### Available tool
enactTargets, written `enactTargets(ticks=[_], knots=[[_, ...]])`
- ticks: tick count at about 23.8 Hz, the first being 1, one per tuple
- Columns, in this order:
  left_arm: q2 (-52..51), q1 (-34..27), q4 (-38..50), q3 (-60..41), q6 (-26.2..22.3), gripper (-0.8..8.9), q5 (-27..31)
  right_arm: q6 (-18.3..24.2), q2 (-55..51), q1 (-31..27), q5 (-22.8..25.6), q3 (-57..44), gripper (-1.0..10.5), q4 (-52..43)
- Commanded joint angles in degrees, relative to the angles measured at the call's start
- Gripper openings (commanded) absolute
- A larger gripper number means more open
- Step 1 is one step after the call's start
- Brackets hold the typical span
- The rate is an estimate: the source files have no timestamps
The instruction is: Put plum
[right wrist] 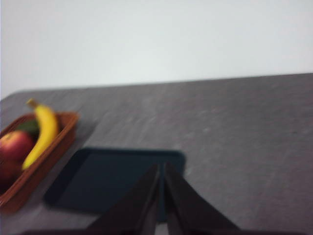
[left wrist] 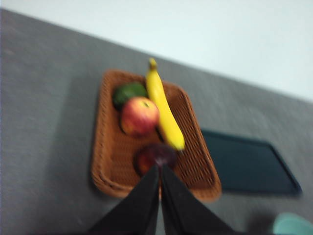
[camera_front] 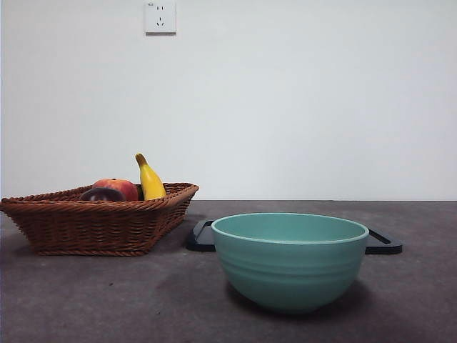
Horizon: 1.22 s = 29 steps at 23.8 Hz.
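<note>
Nothing is done yet: your plum [left wrist: 155,157] lies untouched in the basket [left wrist: 110,178]. Both end effectors, left [left wrist: 159,169] and right [right wrist: 161,166], are pressed together, empty.

lab-like test bench | bare white wall [camera_front: 285,93] | wall socket [camera_front: 160,17] | grey table [camera_front: 107,300]

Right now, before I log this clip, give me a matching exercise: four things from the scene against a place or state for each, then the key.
Things:
1. dark maroon round plum
2. long yellow banana
3. teal ceramic bowl
4. flat black tray

Places or states:
A. lying flat on the table beside the basket
B. standing empty nearest the front camera
C. in the basket, just ahead of the left gripper
D. stretched along the woven brown wicker basket

Pairs: 1-C, 2-D, 3-B, 4-A
</note>
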<state>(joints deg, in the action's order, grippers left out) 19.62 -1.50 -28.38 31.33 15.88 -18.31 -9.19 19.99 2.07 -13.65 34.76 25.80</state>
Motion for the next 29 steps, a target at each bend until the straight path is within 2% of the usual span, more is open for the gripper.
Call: enactTargets(ticks=[1, 8, 12, 18, 22, 27, 29], knots=[[4.9, 0.0, -2.6, 4.5, -6.5, 0.09, -4.5, 4.2, 4.8, 0.0, -4.6, 5.3, 0.1, 3.7], [16.1, 0.2, -11.0, 13.5, -13.1, 0.09, -15.3, 8.5, 16.0, 0.1, -16.3, 16.6, 0.1, 14.9], [21.1, 1.1, -16.8, 18.5, -17.4, 0.09, -18.1, 11.0, 21.0, 1.0, -19.6, 21.1, 0.1, 21.9], [25.8, 3.7, -24.9, 25.0, -22.7, 0.08, -19.7, 15.0, 26.5, 4.6, -20.0, 23.9, 0.1, 31.0], [26.1, 4.7, -26.7, 25.3, -23.0, 0.08, -19.7, 15.9, 27.4, 7.7, -20.0, 23.9, 0.1, 32.5], [26.1, 4.7, -26.1, 25.3, -23.1, 0.11, -19.7, 15.8, 27.5, 8.4, -20.0, 23.9, 0.1, 32.5], [26.1, 4.7, -26.1, 25.3, -23.1, 0.83, -19.6, 15.6, 27.5, 8.4, -20.0, 23.9, 0.3, 32.5]])
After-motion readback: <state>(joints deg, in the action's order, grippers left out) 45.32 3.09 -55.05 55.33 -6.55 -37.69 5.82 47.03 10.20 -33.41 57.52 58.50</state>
